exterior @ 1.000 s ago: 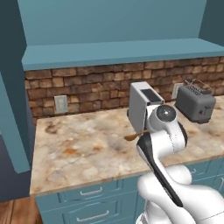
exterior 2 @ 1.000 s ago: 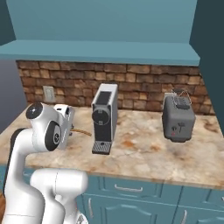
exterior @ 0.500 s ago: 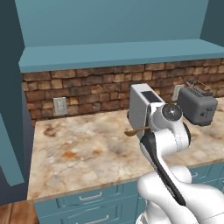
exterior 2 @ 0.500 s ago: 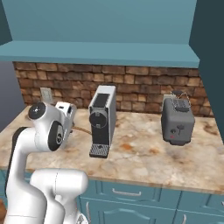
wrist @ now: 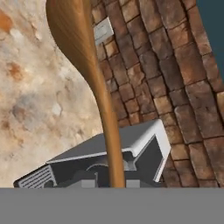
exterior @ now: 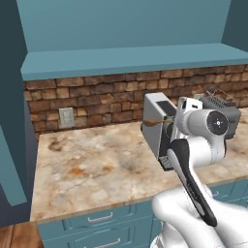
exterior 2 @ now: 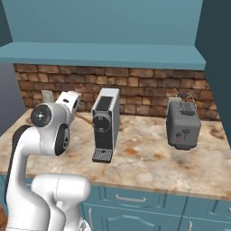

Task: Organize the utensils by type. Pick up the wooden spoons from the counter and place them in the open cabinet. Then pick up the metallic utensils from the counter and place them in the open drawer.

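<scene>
Wooden spoon point(wrist: 94, 83) in air above counter point(exterior: 97, 169), bowl leading, handle end clamped in gripper point(exterior 2: 72, 103), beside coffee machine point(exterior 2: 106, 124). Likely light, stiff, smooth wood; grip at handle end lets bowl swing, mid-handle hold steadier. Cabinet point(exterior: 126, 60) above.

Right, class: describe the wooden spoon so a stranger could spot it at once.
Find the brick wall above the counter, then the grey coffee machine. Beside it, held up off the counter at the arm's end, is the wooden spoon: orange-brown, long-handled, unlike the grey appliances.
</scene>
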### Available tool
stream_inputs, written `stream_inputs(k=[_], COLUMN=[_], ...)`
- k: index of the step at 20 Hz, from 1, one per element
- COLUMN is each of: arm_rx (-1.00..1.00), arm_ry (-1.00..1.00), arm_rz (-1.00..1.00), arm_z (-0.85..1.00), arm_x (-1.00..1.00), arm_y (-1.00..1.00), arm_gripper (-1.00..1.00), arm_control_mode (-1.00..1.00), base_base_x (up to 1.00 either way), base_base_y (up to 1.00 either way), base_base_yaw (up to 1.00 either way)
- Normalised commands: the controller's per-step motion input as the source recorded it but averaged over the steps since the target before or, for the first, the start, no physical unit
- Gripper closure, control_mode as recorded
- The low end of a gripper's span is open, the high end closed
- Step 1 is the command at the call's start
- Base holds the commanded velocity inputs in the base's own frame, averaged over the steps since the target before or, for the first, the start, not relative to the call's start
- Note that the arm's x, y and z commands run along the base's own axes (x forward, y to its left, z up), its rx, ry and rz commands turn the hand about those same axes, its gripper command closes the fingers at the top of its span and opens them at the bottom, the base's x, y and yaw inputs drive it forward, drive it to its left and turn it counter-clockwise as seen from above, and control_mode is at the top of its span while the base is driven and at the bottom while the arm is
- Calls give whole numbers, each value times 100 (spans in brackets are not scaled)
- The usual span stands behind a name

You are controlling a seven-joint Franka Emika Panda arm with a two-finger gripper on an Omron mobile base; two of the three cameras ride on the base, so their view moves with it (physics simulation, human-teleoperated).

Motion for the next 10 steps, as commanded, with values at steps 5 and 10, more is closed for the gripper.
stream_inputs(k=[5, 10], arm_rx=[-2, -10], arm_ry=[-14, -3], arm_rz=[-4, -1], arm_z=[68, 67], arm_x=[-13, -4], arm_y=[0, 0], arm_gripper=[100, 100], arm_control_mode=[-100, -100], base_base_x=[0, 0], base_base_y=[0, 0], base_base_yaw=[0, 0])
